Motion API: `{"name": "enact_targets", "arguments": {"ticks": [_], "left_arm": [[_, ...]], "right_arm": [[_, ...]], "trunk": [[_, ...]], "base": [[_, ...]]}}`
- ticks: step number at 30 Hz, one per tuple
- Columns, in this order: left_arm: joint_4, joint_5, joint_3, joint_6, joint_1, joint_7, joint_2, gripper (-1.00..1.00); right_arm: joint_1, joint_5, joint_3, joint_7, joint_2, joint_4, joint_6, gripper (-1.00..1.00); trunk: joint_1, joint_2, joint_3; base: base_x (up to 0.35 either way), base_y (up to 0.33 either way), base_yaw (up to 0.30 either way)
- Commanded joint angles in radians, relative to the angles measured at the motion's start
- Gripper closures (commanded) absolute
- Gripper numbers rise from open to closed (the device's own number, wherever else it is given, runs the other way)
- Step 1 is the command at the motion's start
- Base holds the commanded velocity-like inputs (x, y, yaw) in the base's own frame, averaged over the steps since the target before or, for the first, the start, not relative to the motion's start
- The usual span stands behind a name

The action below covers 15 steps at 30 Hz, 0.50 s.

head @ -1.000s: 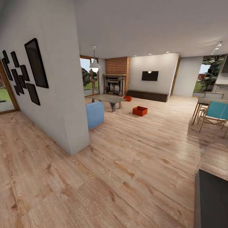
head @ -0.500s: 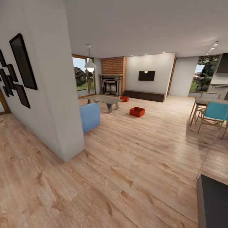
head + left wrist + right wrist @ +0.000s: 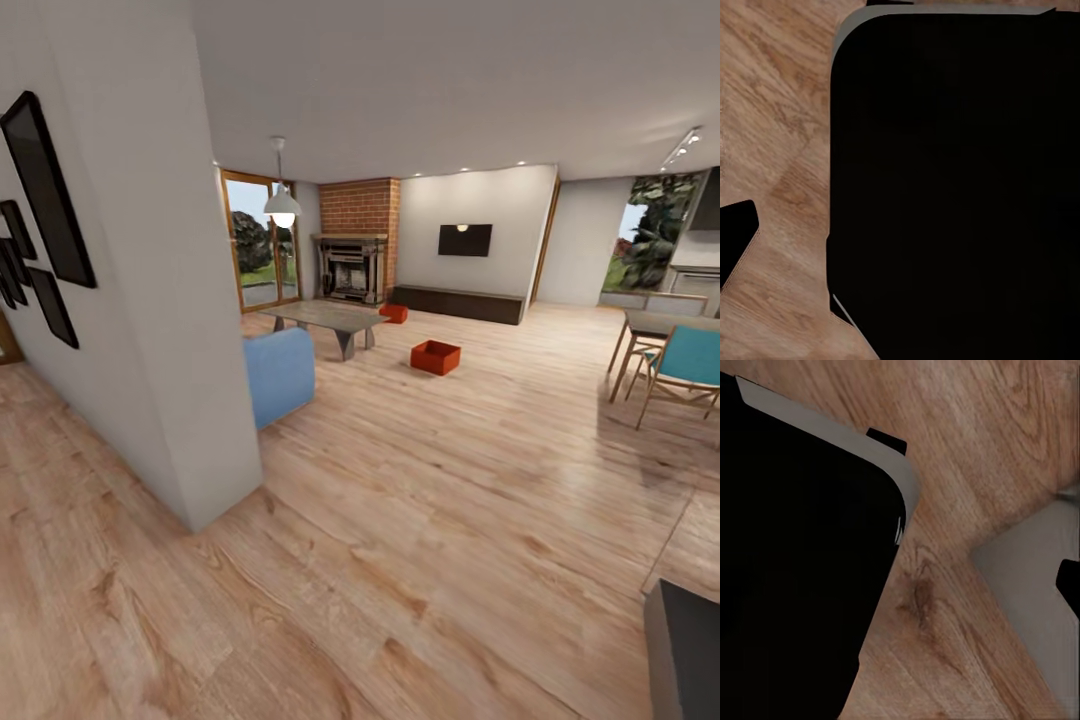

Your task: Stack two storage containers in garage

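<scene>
Robot faces living room; near bin [image 3: 436,357] ahead on plank floor [image 3: 420,520], far bin [image 3: 394,313] beyond, beside fireplace [image 3: 350,268]. Both well off. Hands' opening, nearer arm: cannot tell.

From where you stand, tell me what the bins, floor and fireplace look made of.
Bins: probably plastic, uniform matte orange-red. Floor: light wood planks, visible grain, slight sheen. Fireplace: red brick, mortar lines, above a dark surround.

Glossy wood-plank floor [image 3: 420,500], red-brick fireplace [image 3: 365,210]
</scene>
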Motion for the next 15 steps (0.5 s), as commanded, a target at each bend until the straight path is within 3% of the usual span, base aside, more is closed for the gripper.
{"name": "enact_targets", "arguments": {"ticks": [1, 15], "left_arm": [[0.000, 0.006, 0.001, -0.001, 0.000, 0.000, 0.000, -1.00], [0.000, 0.006, 0.001, -0.001, 0.000, 0.000, -0.002, -1.00]], "right_arm": [[-0.001, -0.009, 0.008, 0.000, 0.000, 0.002, -0.005, -1.00], [-0.001, -0.005, 0.013, 0.001, -0.001, 0.002, -0.005, -1.00]], "trunk": [[0.001, 0.000, -0.001], [0.001, 0.000, -0.001]], "base": [[0.322, 0.000, 0.000], [0.322, 0.000, 0.000]]}}
